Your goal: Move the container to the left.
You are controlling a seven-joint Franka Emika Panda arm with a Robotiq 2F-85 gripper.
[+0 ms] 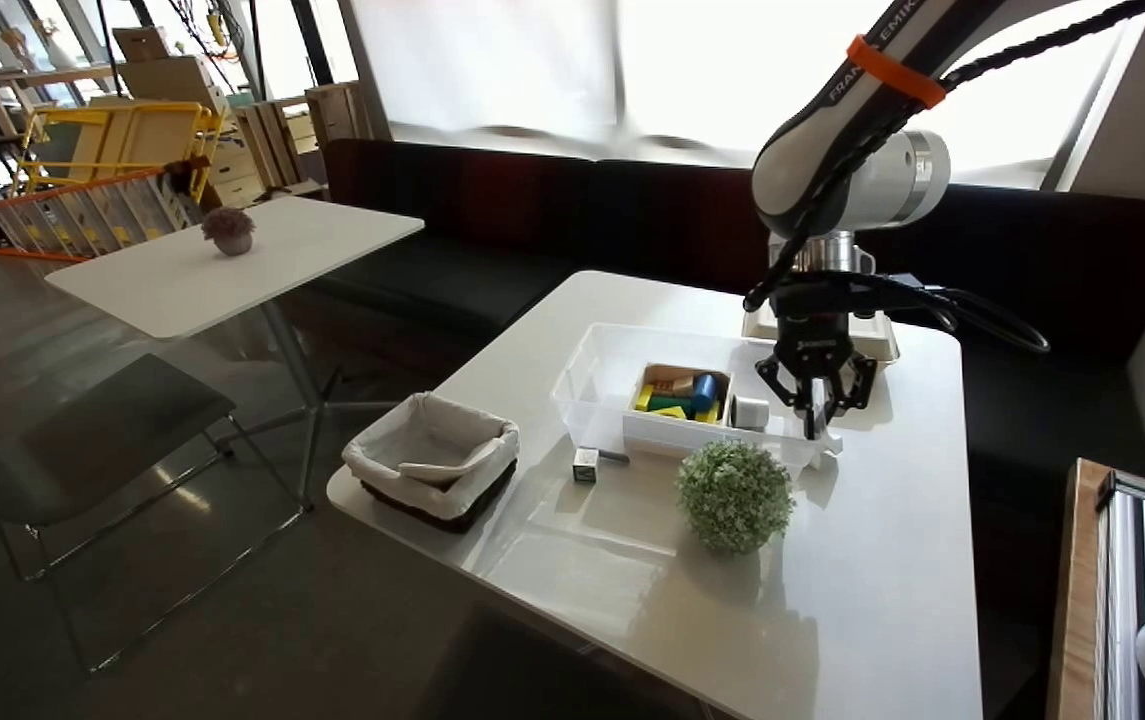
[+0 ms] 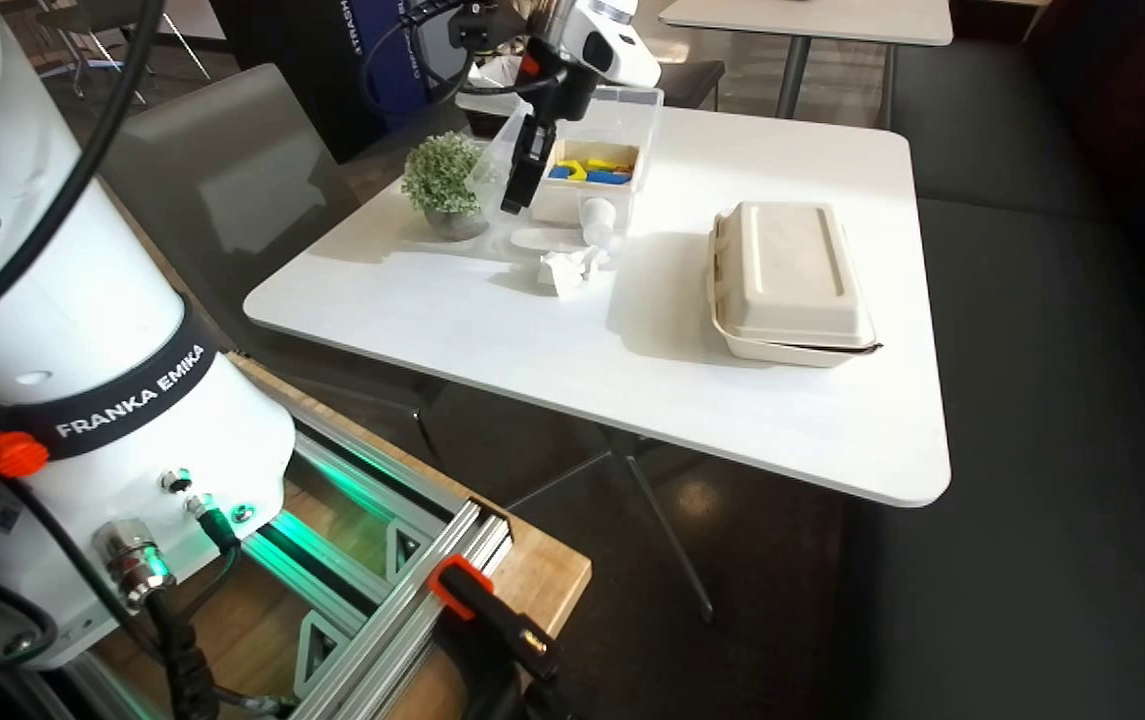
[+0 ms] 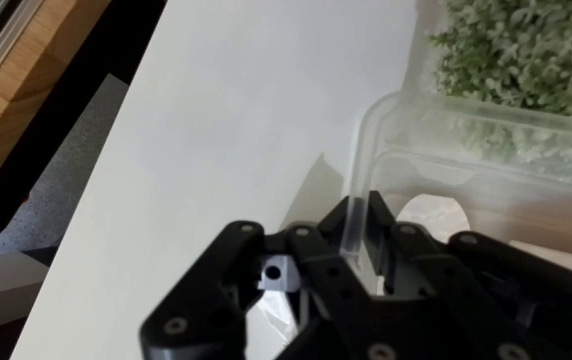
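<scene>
The container is a wide, shallow translucent tub point(image 1: 597, 385) on the white table, in both exterior views point(image 2: 644, 135). Inside it stand a light wooden box point(image 1: 680, 398) with blue, yellow and green pieces and a white cylinder point(image 1: 749, 413). My gripper point(image 1: 819, 424) is at the container's end wall, pointing down, with one finger inside and one outside; it also shows in an exterior view point(image 2: 517, 195). In the wrist view the fingertips point(image 3: 359, 205) are close together around the container's rim point(image 3: 488, 112), which fills the narrow gap between them. The container's lower edge is partly hidden by the plant.
A green potted plant point(image 1: 735, 497) stands right beside the container. A lined basket point(image 1: 432, 450) is at a table corner. A small green-white box point(image 1: 585, 465) lies near the container. Crumpled white paper point(image 2: 572, 270) and a beige lidded box point(image 2: 792, 275) are on the table point(image 2: 772, 410).
</scene>
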